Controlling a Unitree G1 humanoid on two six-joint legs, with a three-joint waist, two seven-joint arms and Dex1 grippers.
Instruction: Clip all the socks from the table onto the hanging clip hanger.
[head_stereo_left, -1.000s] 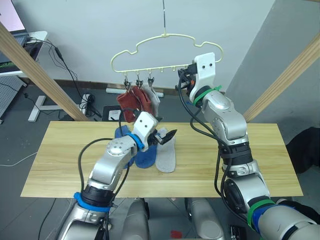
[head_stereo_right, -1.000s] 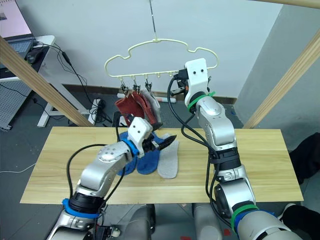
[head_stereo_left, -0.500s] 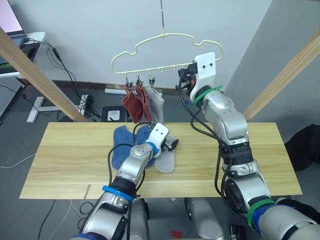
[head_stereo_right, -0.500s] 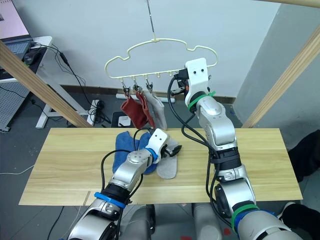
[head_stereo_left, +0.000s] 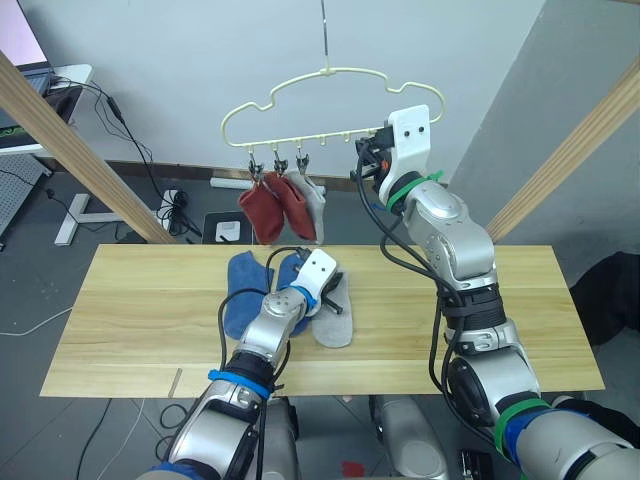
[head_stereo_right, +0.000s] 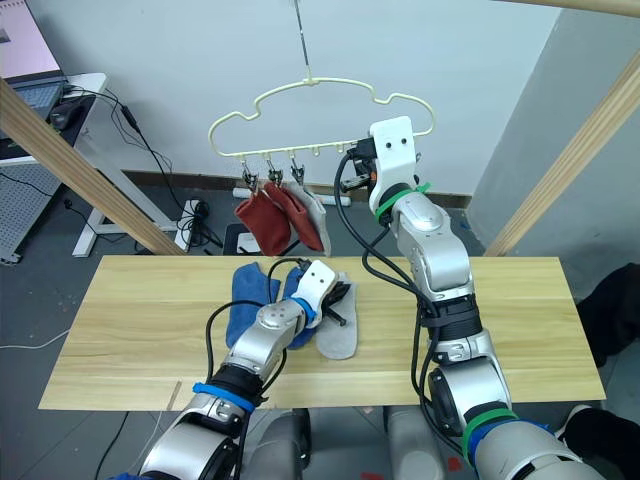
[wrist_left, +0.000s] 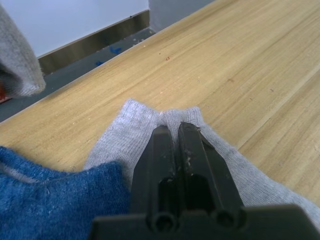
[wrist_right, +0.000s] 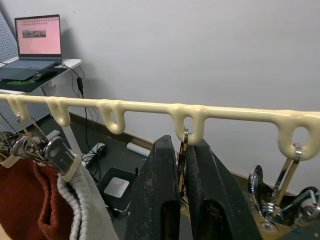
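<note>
The left gripper lay low on the long light-plank wooden table, its black fingers pressed together on the cuff of a light grey knit sock, apparently pinching it, beside two blue socks. The right gripper was raised at the pale-yellow wire clip hanger, closed on a silver clip's link. Two rust-red socks and a grey one hung clipped.
</note>
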